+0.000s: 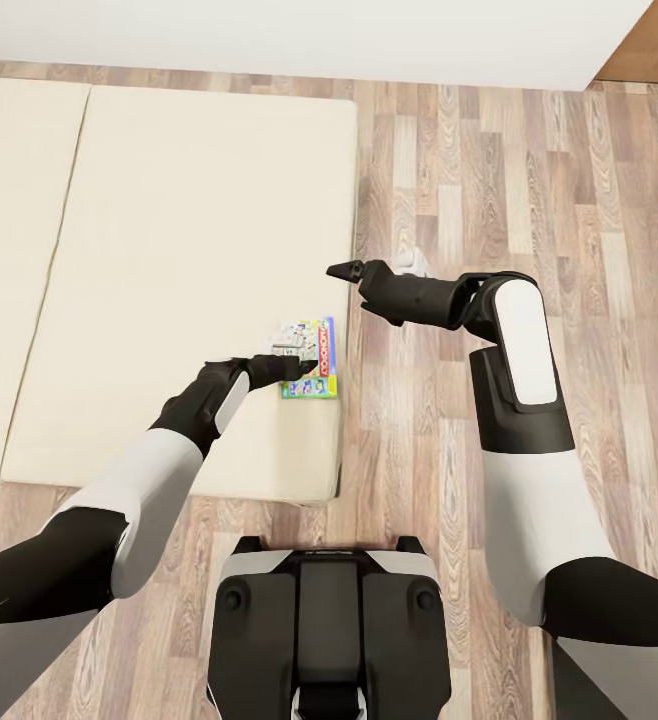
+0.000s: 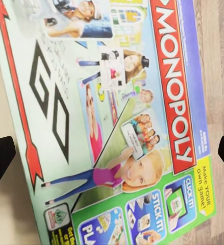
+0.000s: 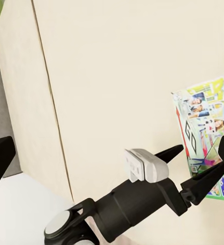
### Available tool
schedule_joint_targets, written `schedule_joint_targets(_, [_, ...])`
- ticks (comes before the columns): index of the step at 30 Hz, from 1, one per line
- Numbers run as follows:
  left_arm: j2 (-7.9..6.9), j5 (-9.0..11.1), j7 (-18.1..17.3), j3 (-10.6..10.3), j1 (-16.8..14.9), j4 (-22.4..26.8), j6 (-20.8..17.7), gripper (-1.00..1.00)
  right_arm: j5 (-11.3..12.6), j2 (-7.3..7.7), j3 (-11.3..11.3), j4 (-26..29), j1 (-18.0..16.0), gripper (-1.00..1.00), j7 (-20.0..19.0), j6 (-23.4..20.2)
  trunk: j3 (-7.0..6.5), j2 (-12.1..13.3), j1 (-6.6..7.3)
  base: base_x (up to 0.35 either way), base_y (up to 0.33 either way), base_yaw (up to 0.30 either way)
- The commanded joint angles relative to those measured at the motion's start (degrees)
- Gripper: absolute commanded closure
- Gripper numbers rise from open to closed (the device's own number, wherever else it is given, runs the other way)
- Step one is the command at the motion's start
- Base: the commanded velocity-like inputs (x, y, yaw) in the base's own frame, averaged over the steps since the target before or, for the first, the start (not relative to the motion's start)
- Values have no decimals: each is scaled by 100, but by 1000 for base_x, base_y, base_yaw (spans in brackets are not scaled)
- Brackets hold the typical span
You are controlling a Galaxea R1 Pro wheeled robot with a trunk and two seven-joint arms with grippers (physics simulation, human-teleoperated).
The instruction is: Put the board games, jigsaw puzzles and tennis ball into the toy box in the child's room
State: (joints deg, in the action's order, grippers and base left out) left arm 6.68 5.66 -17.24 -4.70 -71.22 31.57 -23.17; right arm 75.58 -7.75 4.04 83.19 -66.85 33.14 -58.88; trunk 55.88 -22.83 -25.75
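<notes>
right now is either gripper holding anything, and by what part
Nothing is held. The left gripper is open just over the Monopoly board game on the bed. The right gripper is open and holds nothing.

You see the Monopoly board game [image 1: 307,358] lying flat, face up, near the bed [image 1: 169,250] mattress's corner.

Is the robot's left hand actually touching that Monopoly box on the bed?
Cannot tell. In the right wrist view the left gripper has open fingers over the box, but no view shows plainly whether the tips rest on it or hover above.
</notes>
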Motion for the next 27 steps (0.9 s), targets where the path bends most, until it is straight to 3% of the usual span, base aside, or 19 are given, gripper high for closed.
schedule_joint_targets(1, [-2,58,10,-13,-1,7,-43,-100,54,-4,-6,4,-4,-100,57,-10,6,-9,-3,0,0,0])
schedule_joint_targets(27, [-3,58,2,-14,2,15,-39,-100,54,-6,-26,4,-4,-100,52,-10,6,-9,-3,0,-45,0])
